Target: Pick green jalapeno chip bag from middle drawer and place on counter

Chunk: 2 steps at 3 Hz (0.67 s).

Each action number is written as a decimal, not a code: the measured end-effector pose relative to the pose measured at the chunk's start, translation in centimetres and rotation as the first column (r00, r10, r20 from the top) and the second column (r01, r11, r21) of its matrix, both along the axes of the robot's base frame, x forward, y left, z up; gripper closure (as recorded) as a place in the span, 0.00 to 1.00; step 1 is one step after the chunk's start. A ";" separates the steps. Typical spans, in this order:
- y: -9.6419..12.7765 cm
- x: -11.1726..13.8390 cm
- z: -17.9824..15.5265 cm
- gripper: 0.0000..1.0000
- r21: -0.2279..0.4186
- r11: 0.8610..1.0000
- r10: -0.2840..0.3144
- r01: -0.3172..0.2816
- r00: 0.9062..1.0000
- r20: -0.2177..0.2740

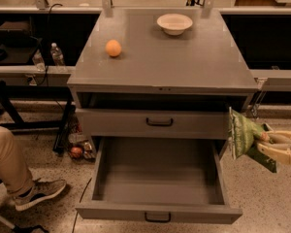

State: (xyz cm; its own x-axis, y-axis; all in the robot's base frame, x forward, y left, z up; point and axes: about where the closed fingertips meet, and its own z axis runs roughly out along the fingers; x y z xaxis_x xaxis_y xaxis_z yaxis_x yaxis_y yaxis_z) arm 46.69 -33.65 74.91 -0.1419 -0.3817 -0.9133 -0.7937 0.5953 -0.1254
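gripper [263, 142]: clamped on green jalapeno chip bag [241, 132], long axis upright | middle drawer [160, 216]: lower-left | counter [184, 64]: upper-left

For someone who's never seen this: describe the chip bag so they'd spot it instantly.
Find the gray cabinet with its middle drawer pulled open. Just off the cabinet's right side, beside the closed drawer front, the gripper holds the green jalapeno chip bag in mid-air. It is the only green, crinkly thing; the orange and white bowl sit up on the counter.
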 end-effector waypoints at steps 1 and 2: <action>-0.1 0.3 0.6 1.00 -0.007 1.000 -0.001 0.001 1.000 0.012; -0.9 2.4 5.2 1.00 -0.054 0.999 -0.002 0.008 0.995 0.102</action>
